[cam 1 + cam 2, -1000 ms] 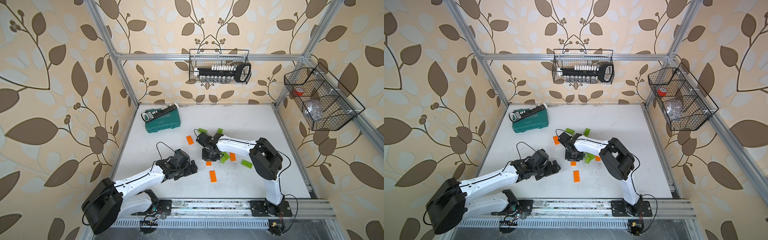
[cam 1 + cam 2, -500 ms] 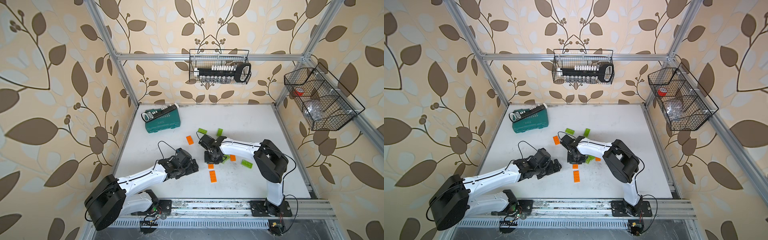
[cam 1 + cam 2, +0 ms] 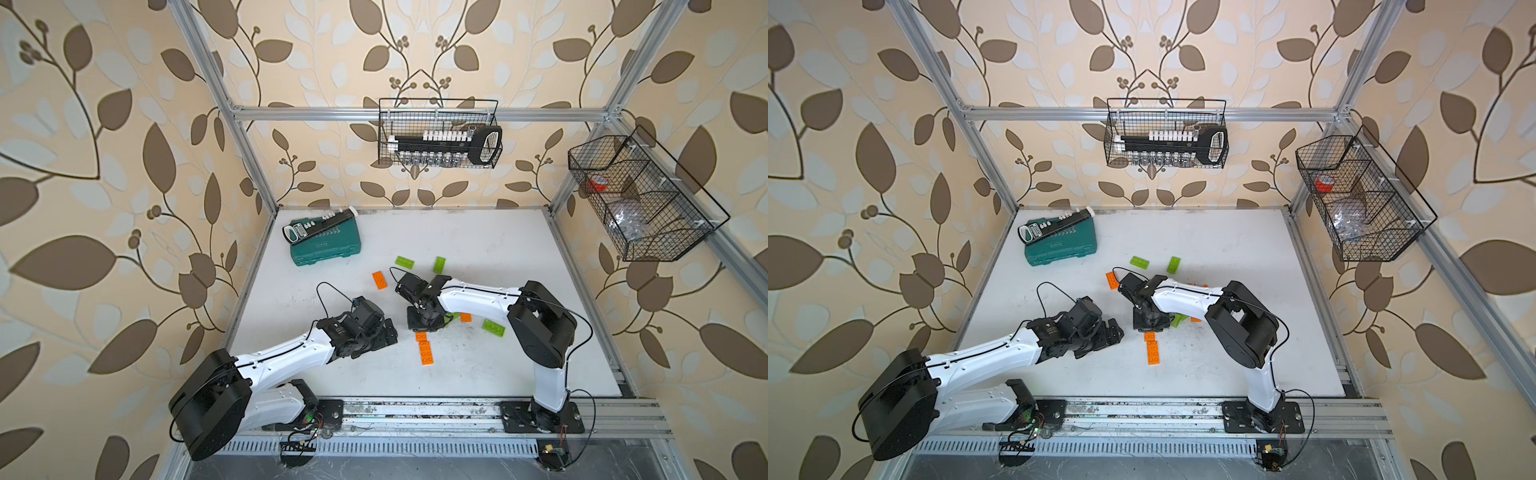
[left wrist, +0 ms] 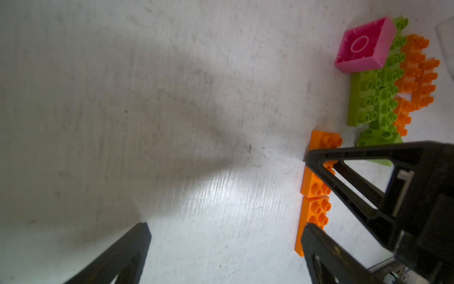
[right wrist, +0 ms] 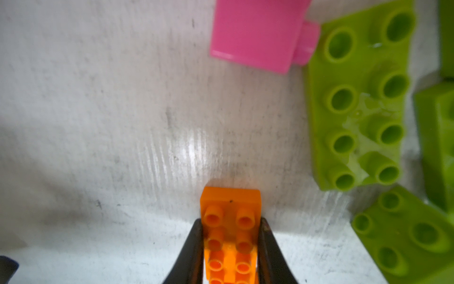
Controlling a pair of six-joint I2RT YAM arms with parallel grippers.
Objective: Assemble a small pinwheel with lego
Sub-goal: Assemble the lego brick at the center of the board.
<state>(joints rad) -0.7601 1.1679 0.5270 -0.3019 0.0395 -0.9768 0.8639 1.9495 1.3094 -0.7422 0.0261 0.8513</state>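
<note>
My right gripper (image 5: pixel 231 225) pinches an orange brick (image 5: pixel 229 200) near the pink brick (image 5: pixel 255 32). My left gripper (image 4: pixel 226 233) is spread wide. Whether the orange brick touches the table (image 5: pixel 98 98), I can't tell.

Teal tool case (image 3: pixel 332 250) far back left, socket rail (image 3: pixel 320 223) atop; wire basket (image 3: pixel 384 124) hung on back wall (image 3: pixel 332 62)

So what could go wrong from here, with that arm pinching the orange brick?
1. The right fingers pinch the orange studded plastic brick by its smooth sides alone; pressed down, it may slip or twist.
2. The small pink plastic brick lies tipped on its side beside the lime green studded plate; a careless swing could knock it away.
3. The left fingers stand open close by, so the two could collide.
</note>
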